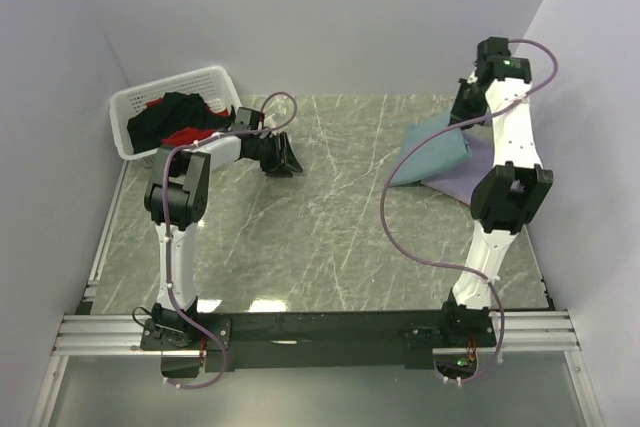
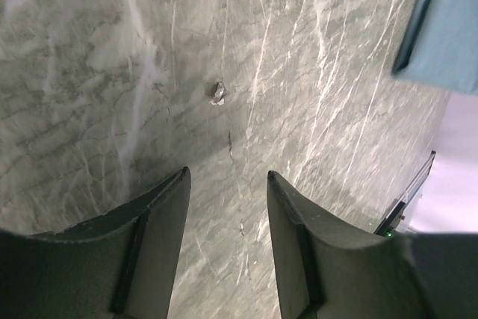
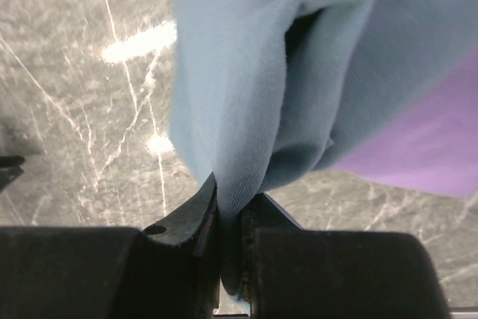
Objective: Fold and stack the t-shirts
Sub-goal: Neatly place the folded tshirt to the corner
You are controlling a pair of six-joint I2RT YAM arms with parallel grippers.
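Note:
The teal-blue t-shirt [image 1: 432, 153] lies bunched at the right of the table on the lavender-purple t-shirt [image 1: 470, 175]. My right gripper [image 1: 466, 117] is shut on a fold of the teal-blue shirt's edge [image 3: 246, 110] and lifts it; the purple shirt [image 3: 426, 147] shows beneath. Black [image 1: 180, 112] and red [image 1: 186, 136] t-shirts sit in the white basket [image 1: 215, 77]. My left gripper [image 1: 285, 159] is open and empty just above the bare table, right of the basket. A corner of the teal-blue shirt [image 2: 448, 28] shows in the left wrist view.
The white slotted basket stands at the back left corner. A small crumpled scrap [image 2: 218, 93] lies on the marble table [image 1: 330, 237] ahead of my left gripper [image 2: 228, 184]. White walls close in on left, back and right.

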